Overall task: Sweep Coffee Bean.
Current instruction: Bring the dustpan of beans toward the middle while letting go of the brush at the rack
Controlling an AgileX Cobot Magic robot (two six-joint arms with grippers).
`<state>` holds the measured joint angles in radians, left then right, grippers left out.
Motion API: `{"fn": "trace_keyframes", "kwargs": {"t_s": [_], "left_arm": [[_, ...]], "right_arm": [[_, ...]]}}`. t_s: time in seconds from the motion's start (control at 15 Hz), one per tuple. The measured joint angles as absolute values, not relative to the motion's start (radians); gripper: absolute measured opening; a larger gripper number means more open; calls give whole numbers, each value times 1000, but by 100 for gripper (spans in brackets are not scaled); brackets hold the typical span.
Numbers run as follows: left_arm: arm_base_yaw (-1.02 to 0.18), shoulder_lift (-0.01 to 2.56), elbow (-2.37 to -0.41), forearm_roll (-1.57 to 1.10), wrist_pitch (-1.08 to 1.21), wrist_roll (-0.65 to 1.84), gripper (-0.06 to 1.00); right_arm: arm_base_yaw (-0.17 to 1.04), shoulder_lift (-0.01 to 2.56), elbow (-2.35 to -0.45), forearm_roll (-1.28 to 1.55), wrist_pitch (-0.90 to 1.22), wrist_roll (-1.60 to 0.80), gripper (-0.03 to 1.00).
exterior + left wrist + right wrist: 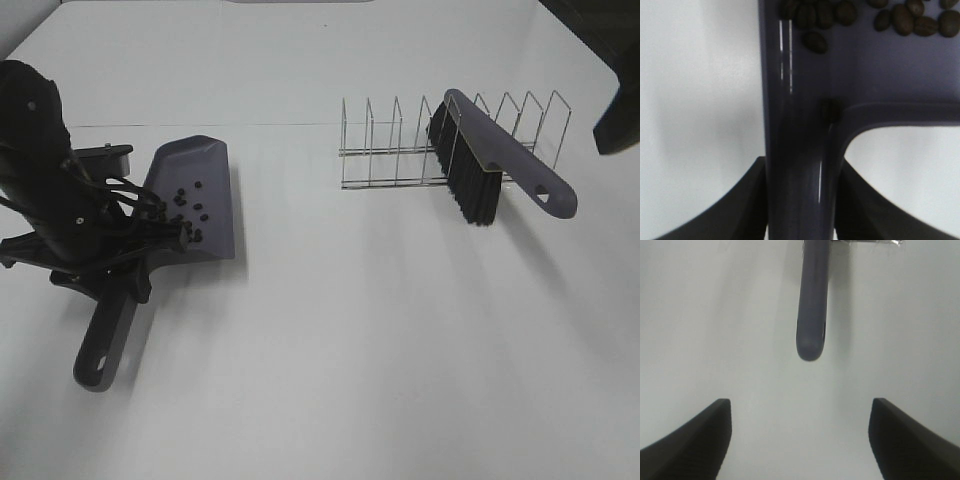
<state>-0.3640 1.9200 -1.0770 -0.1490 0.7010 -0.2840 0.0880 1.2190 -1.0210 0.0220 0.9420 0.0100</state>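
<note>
The grey-purple dustpan point(215, 165) lies at the left of the white table. Several coffee beans point(188, 212) lie inside it, also seen in the left wrist view point(905, 17). My left gripper point(125, 272) is shut on the dustpan's handle point(800, 150), close to the pan. The grey-purple brush point(500, 150) with black bristles point(468, 185) lies across a wire rack point(390, 150) at the back right. My right gripper point(801, 410) is open and empty, a little short of the brush's handle end point(811, 315). No loose beans show on the table.
The white table point(380, 330) stretches in front of the rack and the dustpan. Part of the right arm point(620, 110) shows dark at the far right edge. The dustpan's handle end point(100, 355) points toward the front left.
</note>
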Motion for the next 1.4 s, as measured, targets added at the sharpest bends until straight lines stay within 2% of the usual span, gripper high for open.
{"fn": "trace_keyframes", "kwargs": {"t_s": [0.33,0.6,0.93,1.0,1.13,1.27,1.4], "left_arm": [[-364,2000,-1118,-149,694,-279,33],[-364,2038,-1123,-150,673,-279,33],[-364,2039,-1123,-150,646,-279,33],[-364,2039,-1123,-150,644,-278,36],[-365,2038,-1124,-153,636,-271,57],[-366,2022,-1125,-153,632,-264,74],[-366,1976,-1125,-141,640,-257,75]], "right_arm": [[88,1031,-872,44,929,10,72],[88,931,-864,47,940,10,72],[88,923,-864,47,957,10,72],[88,923,-864,47,957,10,72],[88,923,-864,47,957,10,72],[88,923,-864,47,958,10,72],[88,923,-864,47,958,10,72]]}}
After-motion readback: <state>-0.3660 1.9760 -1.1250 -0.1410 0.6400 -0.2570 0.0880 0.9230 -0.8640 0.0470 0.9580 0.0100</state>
